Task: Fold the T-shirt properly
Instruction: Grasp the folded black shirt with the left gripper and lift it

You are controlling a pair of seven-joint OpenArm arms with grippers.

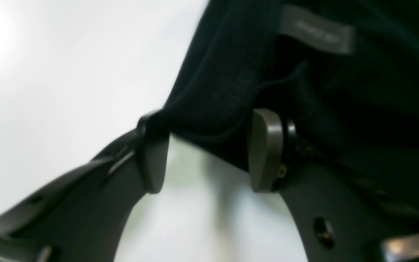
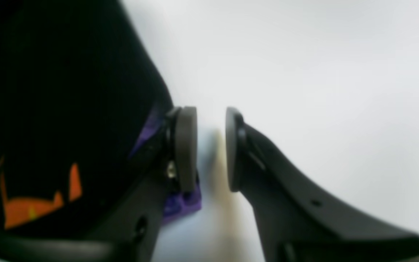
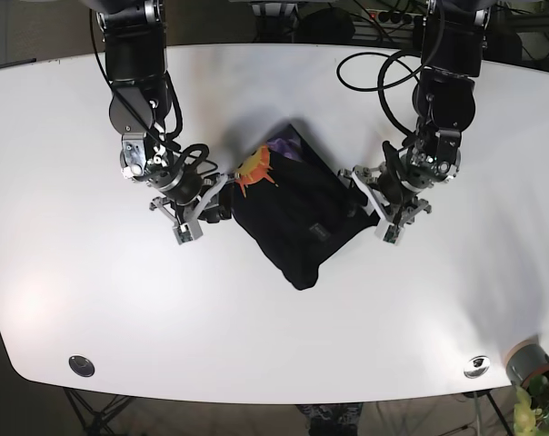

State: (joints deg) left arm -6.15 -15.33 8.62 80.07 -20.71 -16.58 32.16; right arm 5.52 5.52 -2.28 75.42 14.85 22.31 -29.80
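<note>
The black T-shirt (image 3: 297, 213) lies folded into a tilted rectangle in the middle of the white table (image 3: 93, 300), with an orange and purple print (image 3: 254, 168) showing at its upper left corner. In the left wrist view my left gripper (image 1: 208, 123) is half open at the shirt's right edge. The dark T-shirt (image 1: 231, 72) hem reaches between its fingers (image 1: 266, 149), and a grey neck label (image 1: 316, 34) shows above. My right gripper (image 2: 211, 123) stands narrowly open beside the T-shirt (image 2: 60, 91), with only bare table between its pads (image 2: 186, 145). In the base view the left gripper (image 3: 370, 204) and right gripper (image 3: 202, 209) flank the shirt.
Two round metal fittings (image 3: 81, 365) (image 3: 476, 366) sit near the table's front edge. A potted plant (image 3: 538, 409) stands past the front right corner. Cables (image 3: 384, 82) hang along the arm on the right.
</note>
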